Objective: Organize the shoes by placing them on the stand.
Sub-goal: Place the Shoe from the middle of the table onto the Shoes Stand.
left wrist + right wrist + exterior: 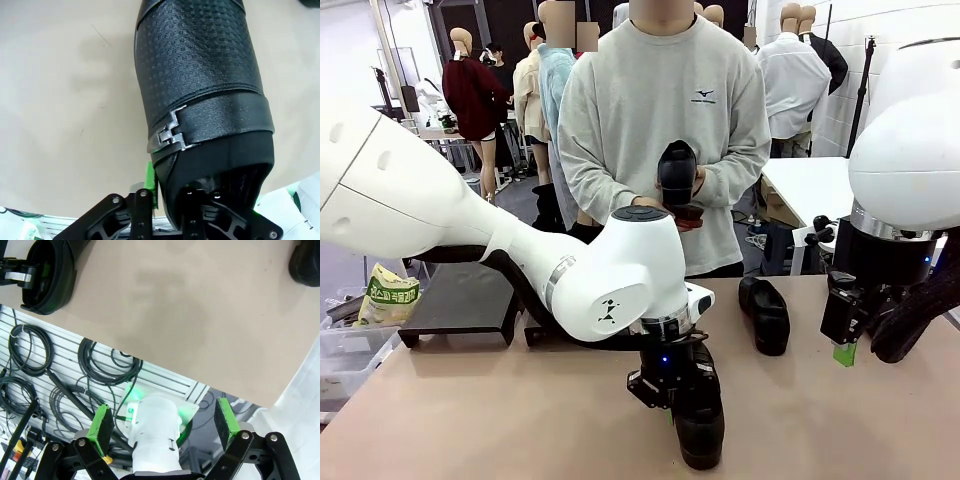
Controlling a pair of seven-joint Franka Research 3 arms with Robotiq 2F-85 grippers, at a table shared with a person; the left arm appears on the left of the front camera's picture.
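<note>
My left jaws pinch the side wall of the nearest shoe [200,75] at its heel opening, one pad [149,181] outside and the other finger inside. The shoe lies at 6 o'clock on the tabletop [470,420], its long axis running 6 to 12 from my wrist, toe away. The stand [460,300] sits toward 10 o'clock, on my left arm's side. My right jaws hang spread at 3 o'clock, nearer the second shoe [765,315].
</note>
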